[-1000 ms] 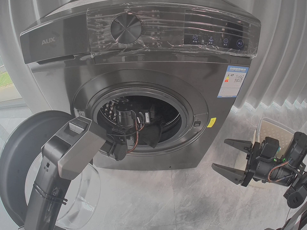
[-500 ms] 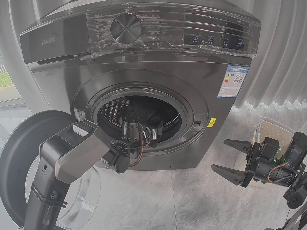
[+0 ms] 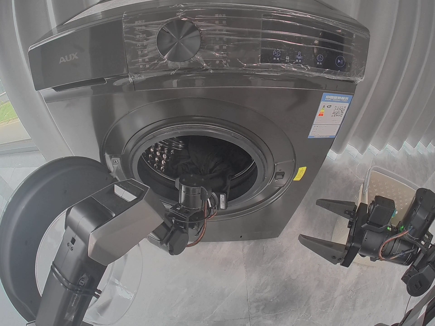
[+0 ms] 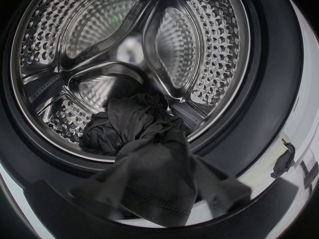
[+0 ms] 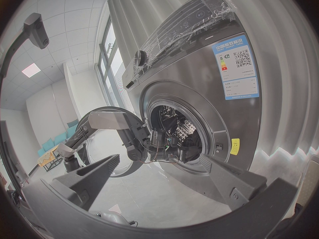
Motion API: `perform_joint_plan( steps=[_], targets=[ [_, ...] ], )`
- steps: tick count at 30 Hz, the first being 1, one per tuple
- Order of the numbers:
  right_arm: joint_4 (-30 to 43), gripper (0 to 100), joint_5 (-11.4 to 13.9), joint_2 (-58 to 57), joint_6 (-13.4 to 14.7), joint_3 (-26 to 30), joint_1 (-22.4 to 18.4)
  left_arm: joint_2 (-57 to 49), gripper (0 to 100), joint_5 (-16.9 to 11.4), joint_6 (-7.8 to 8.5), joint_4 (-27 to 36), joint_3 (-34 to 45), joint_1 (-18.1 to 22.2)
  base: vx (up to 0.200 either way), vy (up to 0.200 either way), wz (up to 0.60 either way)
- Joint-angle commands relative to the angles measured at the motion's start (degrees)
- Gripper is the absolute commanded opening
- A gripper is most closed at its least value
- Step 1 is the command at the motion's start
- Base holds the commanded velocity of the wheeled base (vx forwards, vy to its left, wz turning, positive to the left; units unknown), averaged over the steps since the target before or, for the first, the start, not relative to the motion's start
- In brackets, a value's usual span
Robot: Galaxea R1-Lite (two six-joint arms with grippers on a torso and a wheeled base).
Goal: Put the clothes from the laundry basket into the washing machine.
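Observation:
The washing machine [image 3: 253, 114] stands with its drum open. Black clothes [image 3: 206, 157] lie in the drum, and in the left wrist view one black garment [image 4: 156, 180] drapes forward from the pile [image 4: 129, 120] over the dark door seal. My left gripper [image 3: 221, 191] is at the lower rim of the opening, its end hidden behind the wrist and dark cloth. My right gripper [image 3: 310, 220] hangs open and empty to the right of the machine, just in front of the white laundry basket [image 3: 389, 186], whose inside is mostly hidden by the arm.
The round machine door [image 3: 41, 204] is swung open to the left, beside my left arm. Grey floor [image 3: 253, 277] lies bare in front of the machine. White curtains [image 3: 398, 69] hang behind the basket.
My left arm has drawn back and down out of the drum to its lower rim, uncovering the black clothes inside. The right arm has stayed where it was.

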Motion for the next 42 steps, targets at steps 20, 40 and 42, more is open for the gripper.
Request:
perform_joint_plan(
  steps=[20,40,42],
  targets=[
    [0.0,100,0.0,0.1,0.0,0.2,0.8,1.4,0,2.9,0.57,-5.0,-14.1,4.9,0.0,0.0,0.0],
    [0.0,100,-0.1,0.1,0.1,0.2,1.3,2.0,0,2.9,1.1,-4.9,-10.6,4.0,0.0,0.0,0.0],
    [0.0,100,-0.1,0.1,0.1,0.2,1.3,1.2,0,2.9,1.1,-5.2,-7.8,3.1,0.0,0.0,0.0]
  ],
)
